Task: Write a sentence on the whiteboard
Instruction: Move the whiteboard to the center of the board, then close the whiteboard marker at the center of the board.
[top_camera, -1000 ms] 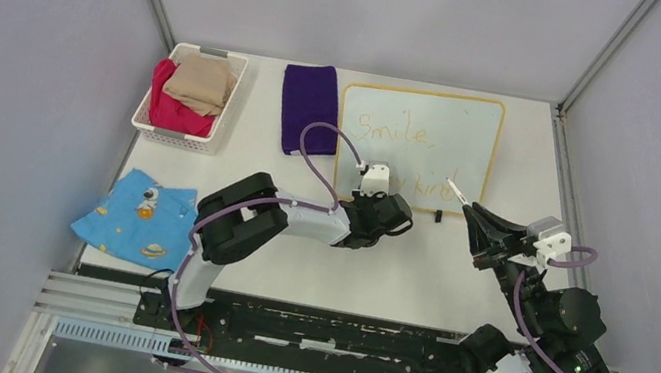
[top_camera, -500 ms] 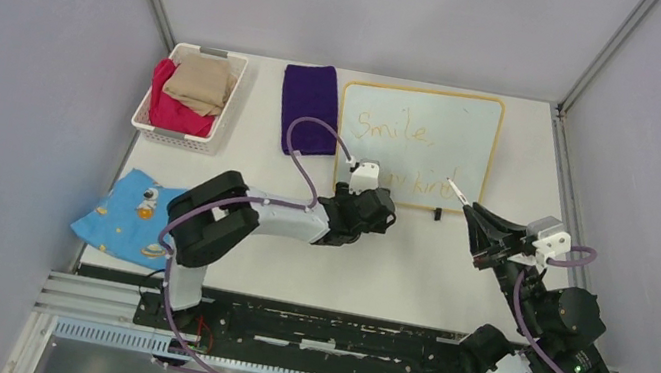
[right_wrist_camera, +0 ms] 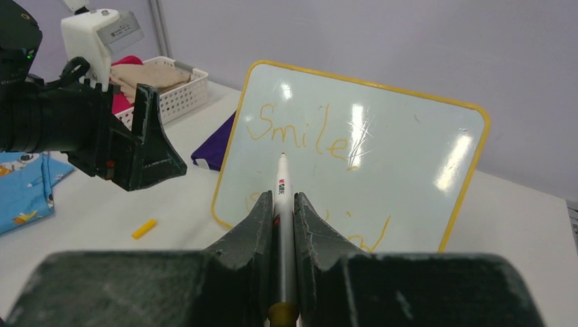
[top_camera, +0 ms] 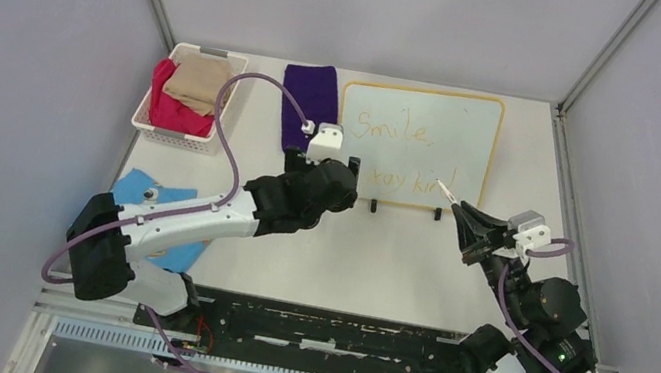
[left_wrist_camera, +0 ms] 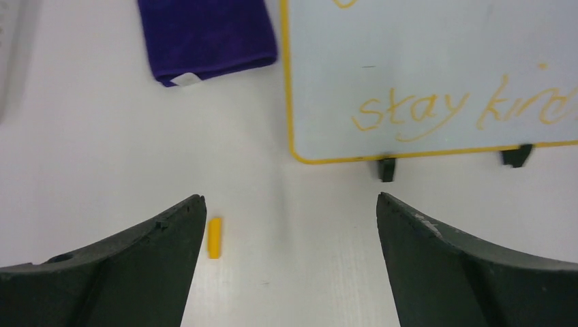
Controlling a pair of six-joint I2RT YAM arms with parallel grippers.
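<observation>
**Desk layout: board at the back, pincers before it**

The board point(top_camera: 416, 145) stands at the back of the desk point(top_camera: 395, 258), right of centre, with the sentence point(top_camera: 398, 131) on its face in two lines. A towel point(top_camera: 309, 107) lies just left of it. Further left, a basket point(top_camera: 168, 135) holds folded clothes point(top_camera: 197, 83). A shirt point(top_camera: 132, 186) lies at the near left, partly under the left arm. The left pincer point(left_wrist_camera: 290, 199) hangs before the board's left corner, above a cap point(left_wrist_camera: 215, 238). The right pincer point(right_wrist_camera: 283, 197), before the board's right half, has a marker point(right_wrist_camera: 281, 184) between its jaws, tip toward the board.
</observation>
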